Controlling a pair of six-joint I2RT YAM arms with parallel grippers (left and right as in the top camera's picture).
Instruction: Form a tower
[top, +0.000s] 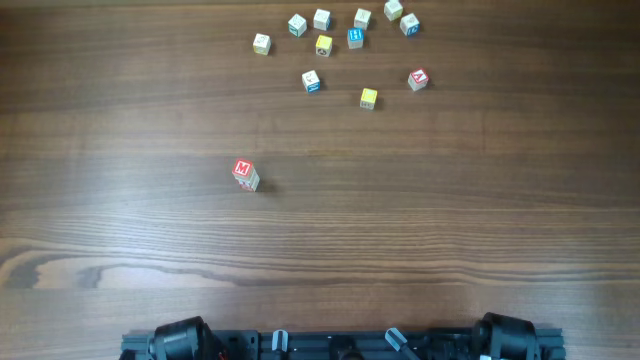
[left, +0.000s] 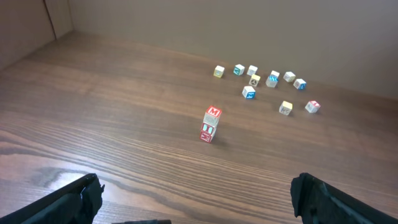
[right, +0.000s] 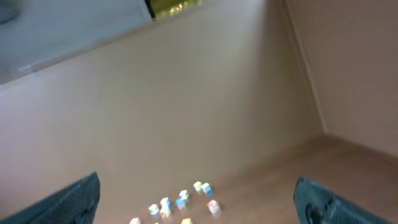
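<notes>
The tower (top: 245, 174) stands upright left of the table's middle. It is a small stack of three letter cubes with a red "M" face on top. The left wrist view shows the tower (left: 211, 124) well ahead of my left gripper (left: 196, 193). That gripper is open and empty, high over the table's near part. My right gripper (right: 196, 190) is also open with nothing between its fingers. Its blurred view points up at the wall, and the tower does not show there. My left arm is at the table's near edge (top: 340, 345), while my right arm is moving fast.
Several loose letter cubes (top: 323, 45) lie scattered at the far side, right of centre. Among them are a red-and-white "A" cube (top: 418, 79) and a yellow cube (top: 369, 98). A beige wall (left: 249, 25) backs the table.
</notes>
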